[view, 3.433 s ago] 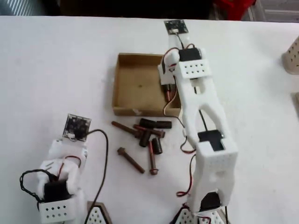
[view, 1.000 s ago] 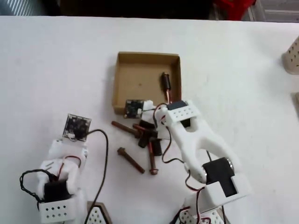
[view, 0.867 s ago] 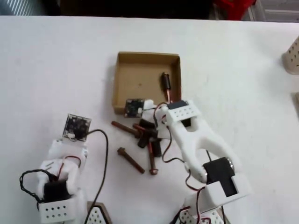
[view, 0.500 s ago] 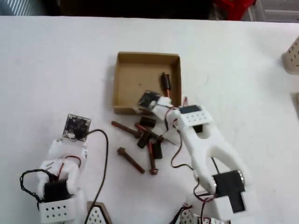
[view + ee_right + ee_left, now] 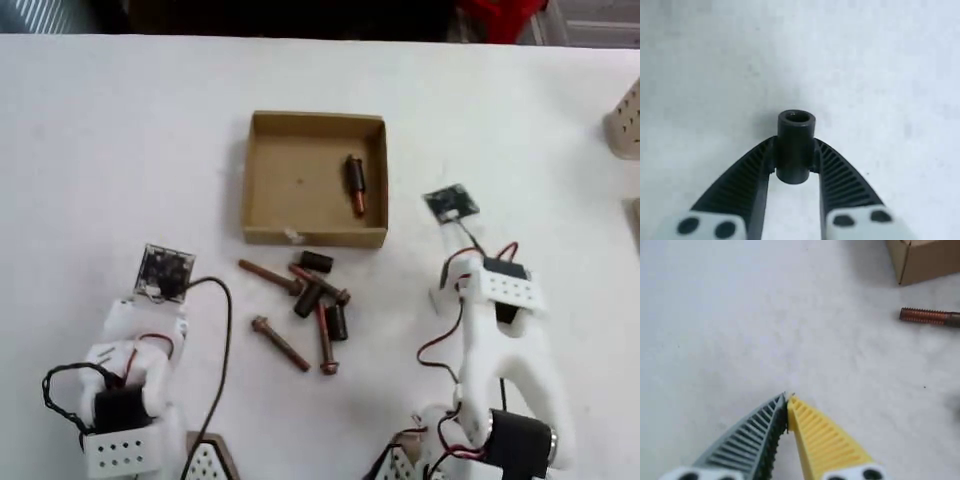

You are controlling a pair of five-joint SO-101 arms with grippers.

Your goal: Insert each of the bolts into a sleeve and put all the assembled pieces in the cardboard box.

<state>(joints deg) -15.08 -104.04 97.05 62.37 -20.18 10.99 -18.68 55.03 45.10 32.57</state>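
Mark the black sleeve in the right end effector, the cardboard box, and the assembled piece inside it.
Black cylindrical sleeve (image 5: 795,145): right wrist view, outer wall.
Brown cardboard box (image 5: 296,190): high view, bare floor.
Assembled bolt-and-sleeve piece (image 5: 355,183): high view, its middle.

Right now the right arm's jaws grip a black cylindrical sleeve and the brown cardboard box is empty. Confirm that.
The brown cardboard box is not empty: the high view shows a copper bolt in a black sleeve lying in it. The right arm's jaws do grip a black cylindrical sleeve.
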